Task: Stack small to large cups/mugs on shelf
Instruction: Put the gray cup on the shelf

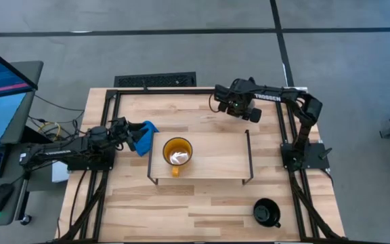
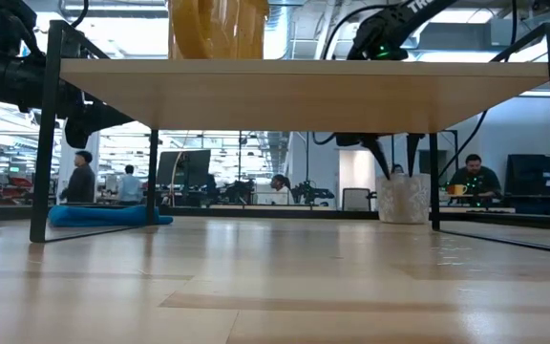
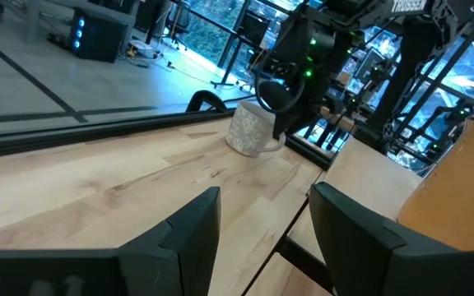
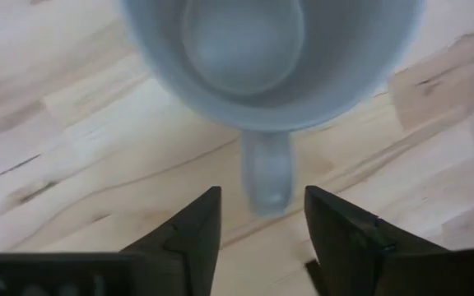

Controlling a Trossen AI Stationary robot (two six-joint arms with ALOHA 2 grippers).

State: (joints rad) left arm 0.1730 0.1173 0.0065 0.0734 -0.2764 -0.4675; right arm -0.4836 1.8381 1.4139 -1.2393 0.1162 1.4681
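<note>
We see the right gripper poised above the grey mug, fingers apart astride its handle; left gripper gapes beside the shelf.

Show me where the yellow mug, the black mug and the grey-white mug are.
yellow mug [image 1: 166, 150], high view, on its rim.
black mug [image 1: 265, 211], high view, on its body.
grey-white mug [image 4: 263, 158], right wrist view, on its handle.

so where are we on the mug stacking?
Done: yellow mug stands on the shelf. In hand: right gripper hangs open above the grey-white mug, which stands on the table behind the shelf, handle between the fingers. Left: black mug sits on the table in front. Left gripper waits open beside the shelf.
</note>
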